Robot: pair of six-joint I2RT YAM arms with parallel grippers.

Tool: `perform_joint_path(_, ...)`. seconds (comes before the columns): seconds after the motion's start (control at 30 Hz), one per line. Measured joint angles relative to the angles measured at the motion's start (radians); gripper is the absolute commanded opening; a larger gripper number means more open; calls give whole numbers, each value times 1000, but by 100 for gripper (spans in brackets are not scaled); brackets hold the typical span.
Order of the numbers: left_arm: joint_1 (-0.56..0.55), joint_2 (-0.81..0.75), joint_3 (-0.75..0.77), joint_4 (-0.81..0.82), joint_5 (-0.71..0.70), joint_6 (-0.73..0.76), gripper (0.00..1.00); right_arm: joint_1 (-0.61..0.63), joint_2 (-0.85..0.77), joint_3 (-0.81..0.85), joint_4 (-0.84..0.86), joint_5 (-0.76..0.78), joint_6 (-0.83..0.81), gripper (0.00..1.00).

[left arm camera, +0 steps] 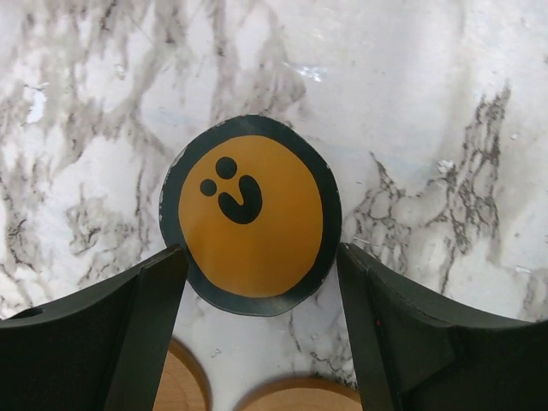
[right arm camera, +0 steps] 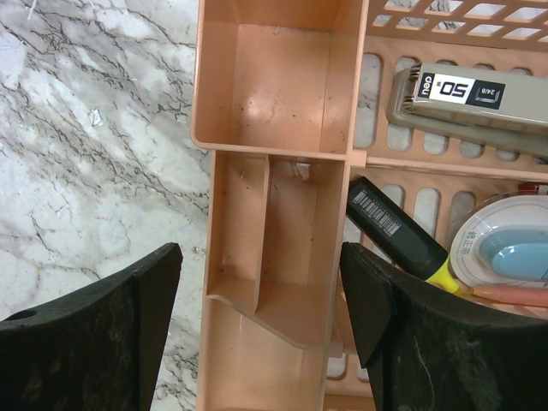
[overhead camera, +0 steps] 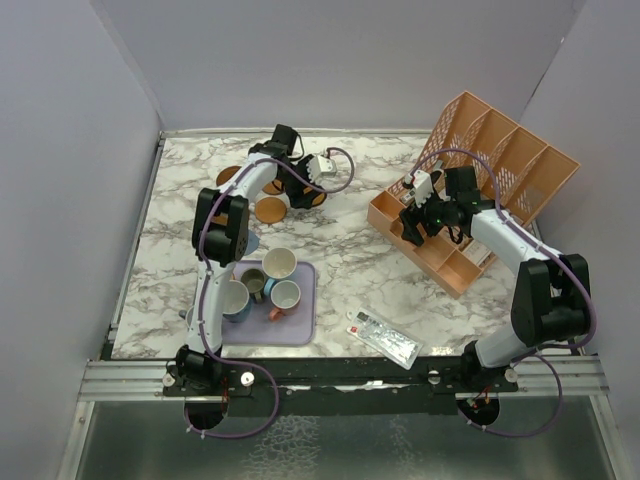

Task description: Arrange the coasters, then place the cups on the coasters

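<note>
Cups [overhead camera: 279, 263] stand clustered on lavender tray [overhead camera: 301, 327].

coaster [left arm camera: 248, 218]: orange, black rim, black smiley mark | table [left arm camera: 411, 86]: white marble, grey veins | organiser [right arm camera: 274, 86]: peach-orange | tray [overhead camera: 302, 328]: lavender | marker [right arm camera: 392, 229]: black, yellow tip

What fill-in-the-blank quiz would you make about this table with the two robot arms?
1. The cups stand together on a lavender ____.
2. The left gripper is closed on an orange ____ bearing black marks.
3. The right gripper hangs above the orange organiser, where a ____ with a black label lies.
Missing words: tray; coaster; stapler.
</note>
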Motion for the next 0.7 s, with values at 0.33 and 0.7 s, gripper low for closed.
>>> perform_joint_path(0.33,3,38,59,58,-55,-86,72,0,0,0,-2,0,0,75)
perform_joint_path(0.7,15,45,61,139,-117,-144,76,0,0,0,-16,0,0,75)
